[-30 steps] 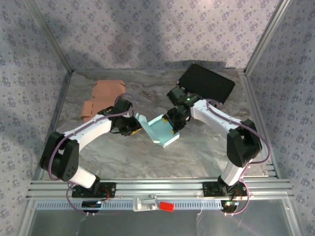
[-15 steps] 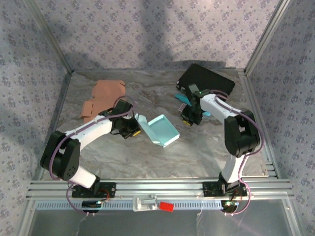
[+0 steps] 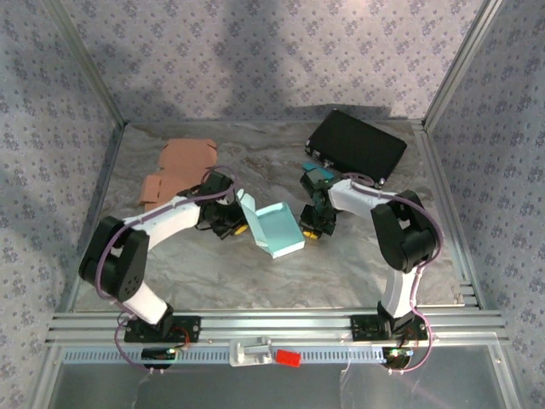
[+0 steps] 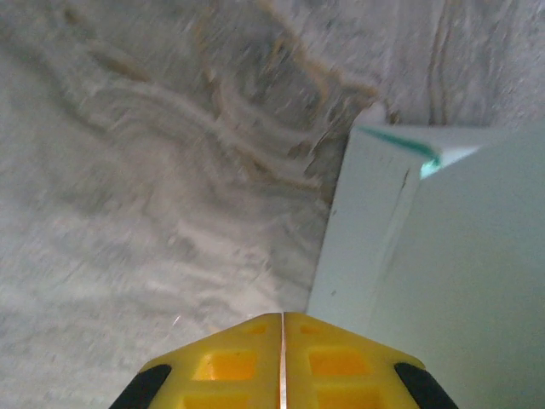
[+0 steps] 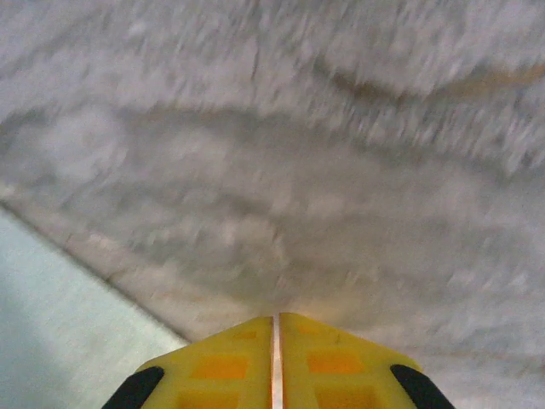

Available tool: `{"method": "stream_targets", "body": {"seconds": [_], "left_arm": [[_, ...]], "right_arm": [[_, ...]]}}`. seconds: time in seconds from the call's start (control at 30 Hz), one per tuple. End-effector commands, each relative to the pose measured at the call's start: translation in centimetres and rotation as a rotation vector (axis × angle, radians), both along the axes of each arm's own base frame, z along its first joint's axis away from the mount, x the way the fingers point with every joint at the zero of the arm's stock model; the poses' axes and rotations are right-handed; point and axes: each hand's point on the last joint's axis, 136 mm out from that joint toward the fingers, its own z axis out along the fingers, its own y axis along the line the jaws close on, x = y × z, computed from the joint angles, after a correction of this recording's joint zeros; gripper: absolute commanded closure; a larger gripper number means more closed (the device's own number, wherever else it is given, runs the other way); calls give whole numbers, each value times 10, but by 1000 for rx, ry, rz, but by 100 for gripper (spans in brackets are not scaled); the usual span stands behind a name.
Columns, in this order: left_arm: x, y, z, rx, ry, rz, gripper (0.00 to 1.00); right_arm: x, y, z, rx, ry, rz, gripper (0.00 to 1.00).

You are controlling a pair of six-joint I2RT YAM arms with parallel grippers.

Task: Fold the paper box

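The pale blue paper box [image 3: 277, 230] lies in the middle of the marbled table [image 3: 341, 273], half folded, with one flap standing up on its left side. My left claw [image 3: 230, 225] sits just beside that flap, its fingers pressed together on nothing. My right claw [image 3: 313, 228] is at the box's right edge, likewise closed and empty. A black case [image 3: 358, 143] lies behind, and brown cardboard [image 3: 177, 170] at the far left.

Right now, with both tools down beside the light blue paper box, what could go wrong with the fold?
1. The left tool and right tool are both shut and sit beside the paper box, not gripping it; a push from either side may slide it instead of creasing it.
2. The raised flap stands next to the left tool; a nudge could bend it off its crease or crumple it.
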Motion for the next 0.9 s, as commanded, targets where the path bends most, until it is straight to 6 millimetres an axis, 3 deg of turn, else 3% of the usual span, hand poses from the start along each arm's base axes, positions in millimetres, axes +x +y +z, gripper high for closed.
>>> {"method": "stream_targets", "body": {"seconds": [0.0, 0.27, 0.6, 0.73, 0.87], "left_arm": [[22, -11, 8, -40, -35, -34, 91], [55, -30, 9, -48, -53, -110, 91], [84, -81, 14, -184, -34, -309, 92], [96, -86, 26, -168, -62, -367, 88], [105, -68, 43, -43, -100, -381, 71]], "right_arm": [[-22, 21, 6, 43, 13, -29, 89], [-40, 57, 6, 101, -4, -98, 89], [-43, 113, 22, 249, -10, -126, 88], [-46, 100, 30, 209, -13, -121, 83], [-48, 68, 47, 119, -76, -49, 75]]}}
